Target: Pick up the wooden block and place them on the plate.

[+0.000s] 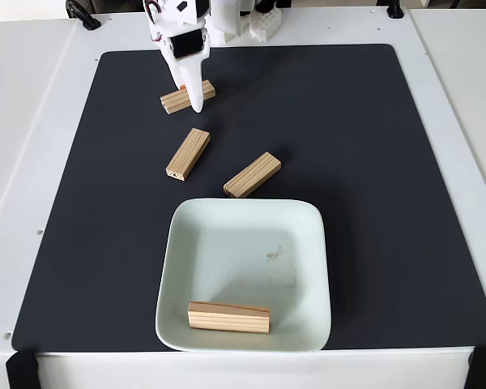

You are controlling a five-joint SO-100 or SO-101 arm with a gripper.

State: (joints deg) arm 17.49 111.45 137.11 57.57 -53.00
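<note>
plate (308,243) on black mat (373,162), white table (32,97) — fingers (196,99) grip unclear

The fixed view looks steeply down from high at 6 o'clock, facing the white worktop (40,121); arm base at 12 o'clock.

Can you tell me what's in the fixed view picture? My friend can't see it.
A white robot hand reaches down onto one wooden block on a black mat. Two more blocks lie nearby, and a fourth sits in the green plate.
</note>
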